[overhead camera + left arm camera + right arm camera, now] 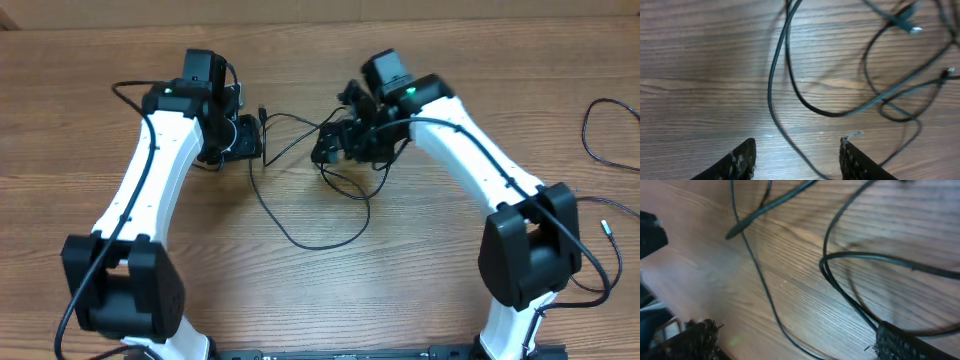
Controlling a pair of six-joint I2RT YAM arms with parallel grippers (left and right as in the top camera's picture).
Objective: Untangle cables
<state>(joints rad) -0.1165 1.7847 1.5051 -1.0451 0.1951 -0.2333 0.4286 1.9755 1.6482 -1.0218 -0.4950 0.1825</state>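
Observation:
Thin black cables (300, 243) lie tangled on the wooden table between my two arms, with a long loop running toward the front. My left gripper (248, 140) is partly open well above the table. In the left wrist view one cable (771, 90) runs between its spread fingers (797, 150), and plug ends (912, 29) lie at the far right. My right gripper (330, 145) is open over the tangle. In the right wrist view a cable (760, 280) passes between its fingers (795, 340), another bends sharply (827, 265) beside the right finger, and a sharp cable bend lies at upper left.
Another thin black cable (590, 130) loops at the table's right edge, with a small plug (604, 227) lying near the right arm's base. The arms' own thicker wires run along both arms.

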